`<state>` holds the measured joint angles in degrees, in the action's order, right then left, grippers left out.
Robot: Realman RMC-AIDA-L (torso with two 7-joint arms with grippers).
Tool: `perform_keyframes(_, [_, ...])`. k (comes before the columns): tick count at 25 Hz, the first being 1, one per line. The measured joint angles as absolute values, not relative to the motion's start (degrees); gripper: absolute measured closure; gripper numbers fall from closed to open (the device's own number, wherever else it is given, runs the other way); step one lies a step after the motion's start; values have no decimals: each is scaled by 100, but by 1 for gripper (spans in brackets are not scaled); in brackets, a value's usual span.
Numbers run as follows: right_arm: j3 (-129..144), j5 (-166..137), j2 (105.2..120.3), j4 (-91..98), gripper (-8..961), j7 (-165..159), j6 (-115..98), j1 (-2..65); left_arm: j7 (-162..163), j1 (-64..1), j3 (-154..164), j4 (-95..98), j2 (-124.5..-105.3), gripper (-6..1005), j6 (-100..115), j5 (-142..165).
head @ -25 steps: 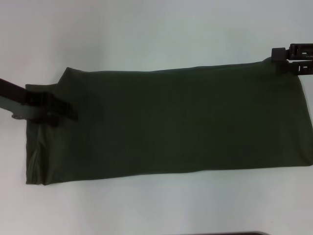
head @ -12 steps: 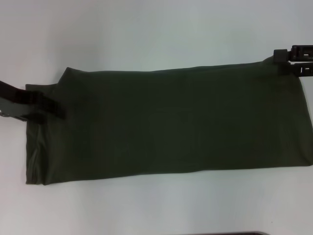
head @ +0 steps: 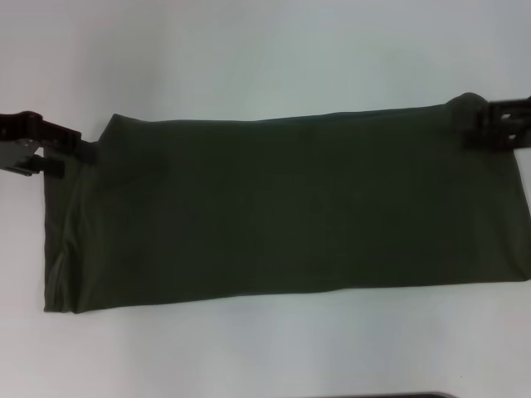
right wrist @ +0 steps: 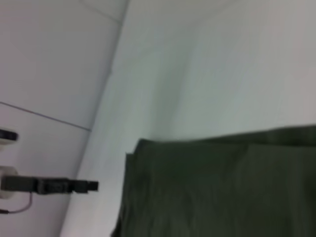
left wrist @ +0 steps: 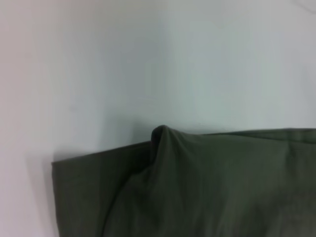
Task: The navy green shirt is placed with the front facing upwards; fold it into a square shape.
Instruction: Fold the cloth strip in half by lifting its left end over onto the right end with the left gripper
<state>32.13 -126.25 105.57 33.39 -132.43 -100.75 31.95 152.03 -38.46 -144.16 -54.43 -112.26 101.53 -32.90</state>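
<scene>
Navy green shirt (head: 282, 211): matt soft cloth; table (head: 265, 58): smooth white.

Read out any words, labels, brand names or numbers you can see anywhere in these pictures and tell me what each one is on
None can be read.
The navy green shirt shows only plain dark fabric in all three views; no lettering or neck label is visible.
The left gripper and the right gripper, at the shirt's far corners, show no legible markings.
The white table bears no text.
</scene>
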Motion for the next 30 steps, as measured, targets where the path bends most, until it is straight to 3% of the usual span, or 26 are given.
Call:
perform_keyframes(7, [3362,-12862,10716,3340,147,-13430,-9322,3389,15145,-3825,-14471,-5445,-11267,356,10100,-3301])
perform_keyframes(15, [3407,-12944,10713,3290,146,-13457,-8316,3386,15140,-3827,-14456,-5414,-11276,355,10027,-3305])
perform_keyframes(26, [3419,-13431,11023,3272,147,-13507,-7403,3431,15135,-3823,-14448,-5396,-11276,355,9924,-3305])
perform_keyframes(30, [3375,-13427,10995,3355,147,-13597,-7533,3442,15134,-3823,-14448,-5390,-11276,355,9923,-3305])
